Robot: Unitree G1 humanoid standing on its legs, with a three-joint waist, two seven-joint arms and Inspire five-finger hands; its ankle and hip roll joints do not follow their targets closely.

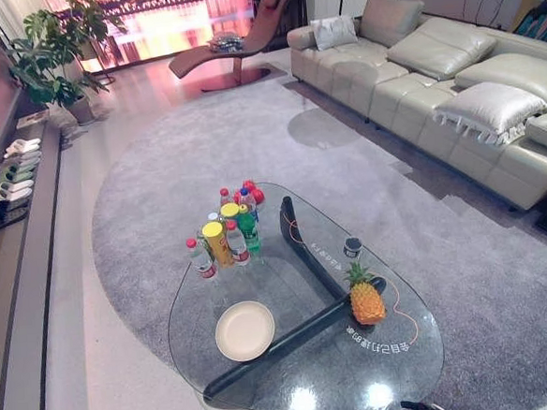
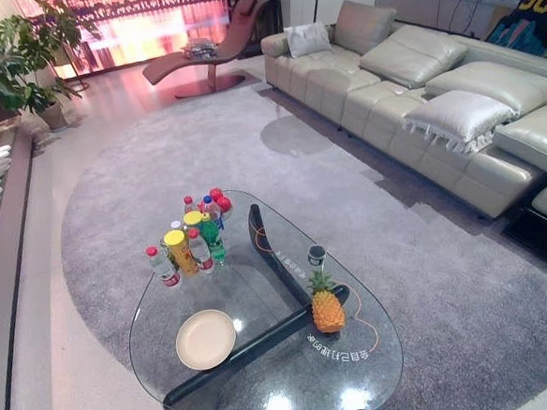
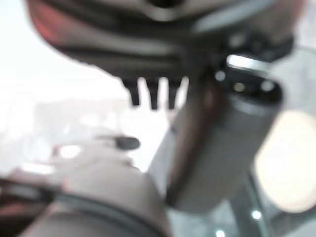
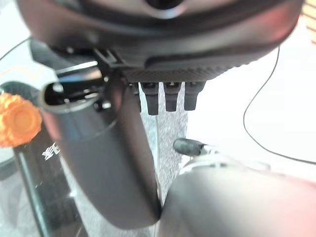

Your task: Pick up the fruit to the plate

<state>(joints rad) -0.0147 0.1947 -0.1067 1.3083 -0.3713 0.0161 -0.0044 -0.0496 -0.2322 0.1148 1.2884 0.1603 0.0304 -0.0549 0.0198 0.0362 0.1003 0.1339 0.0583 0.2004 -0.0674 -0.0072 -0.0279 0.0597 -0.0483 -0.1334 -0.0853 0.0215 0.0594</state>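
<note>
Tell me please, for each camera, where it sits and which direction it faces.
Left eye view: on the head, facing down at the glass table, pineapple and plate.
Right eye view: beside it, same scene.
Left wrist view: on the left wrist, along the left hand; plate beyond.
Right wrist view: on the right wrist, along the right hand; pineapple beyond.
Both eye views share the bottles.

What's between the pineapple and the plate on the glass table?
Nothing on the glass top. The pineapple stands right of the plate, with bare glass between; the dark beam seen there looks to be the table's base under the glass.
</note>
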